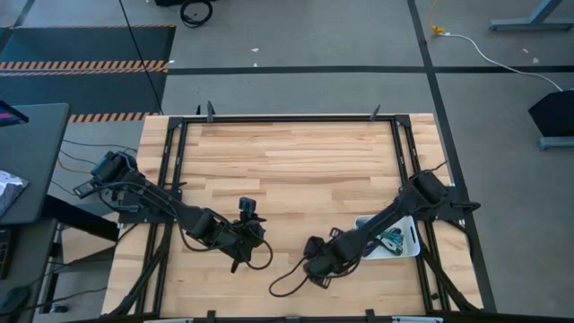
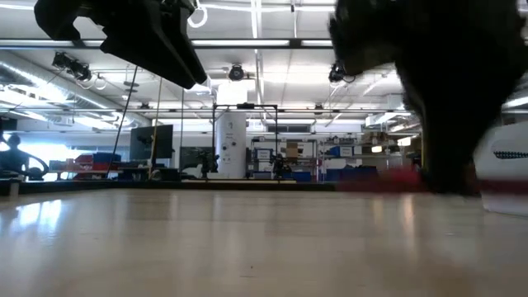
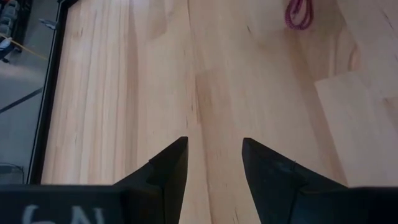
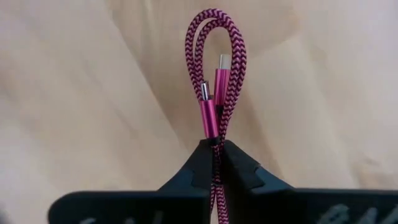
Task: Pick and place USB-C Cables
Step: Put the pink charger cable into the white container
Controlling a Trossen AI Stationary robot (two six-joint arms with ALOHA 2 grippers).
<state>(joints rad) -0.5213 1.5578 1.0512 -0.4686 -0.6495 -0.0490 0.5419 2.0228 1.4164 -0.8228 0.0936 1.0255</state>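
Near the front middle of the pale wooden table [image 1: 296, 170], a folded, braided magenta USB-C cable [image 4: 216, 81] is clamped between the closed fingers of the right gripper [image 4: 214, 149], low over the boards. The pick appears done or nearly so; a lift and a carry to the white tray [image 1: 414, 240] at the right edge, where other cables [image 1: 391, 239] lie, are judged to come next. The cable's metal plugs sit side by side within its loop. The left gripper [image 3: 214, 155] is held open and empty nearby.

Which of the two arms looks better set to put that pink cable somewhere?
The right one, probably. Its gripper is shut on the pink cable and sits beside the white tray. The left gripper is open and empty.
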